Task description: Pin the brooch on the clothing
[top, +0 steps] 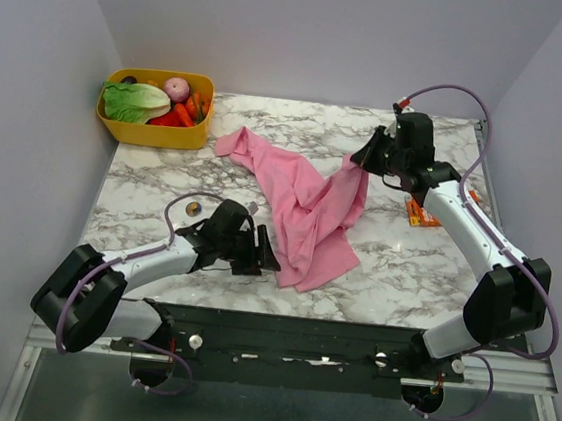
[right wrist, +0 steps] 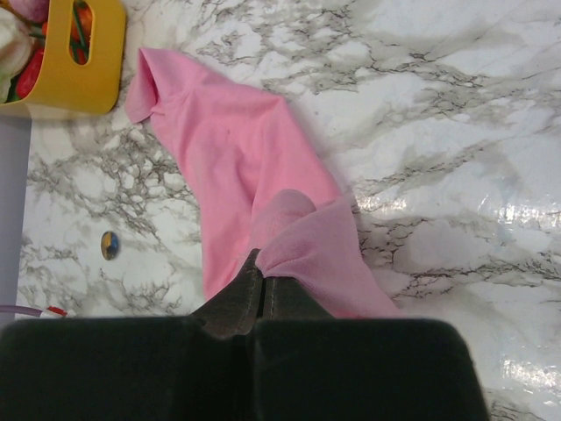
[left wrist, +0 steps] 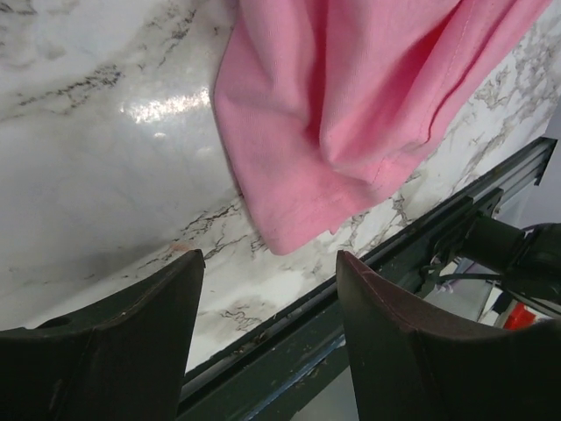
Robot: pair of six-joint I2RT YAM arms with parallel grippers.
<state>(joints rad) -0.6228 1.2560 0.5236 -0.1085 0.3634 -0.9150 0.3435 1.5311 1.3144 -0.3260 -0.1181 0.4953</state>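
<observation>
The clothing [top: 301, 208] is a pink T-shirt lying crumpled across the middle of the marble table. My right gripper [top: 359, 164] is shut on a fold at its right side and holds that fold lifted; in the right wrist view the closed fingertips [right wrist: 250, 285] pinch pink cloth [right wrist: 307, 250]. The brooch [top: 193, 207], a small round gold disc, lies on bare marble left of the shirt, apart from both grippers, and also shows in the right wrist view [right wrist: 110, 245]. My left gripper [top: 268, 257] stands open just short of the shirt's near-left hem [left wrist: 289, 232], with nothing between its fingers [left wrist: 158, 298].
A yellow bin [top: 119, 125] of vegetables stands at the far left corner. An orange packet [top: 421, 216] lies under the right arm. The table's near edge and black rail [left wrist: 421, 254] run just below the left gripper.
</observation>
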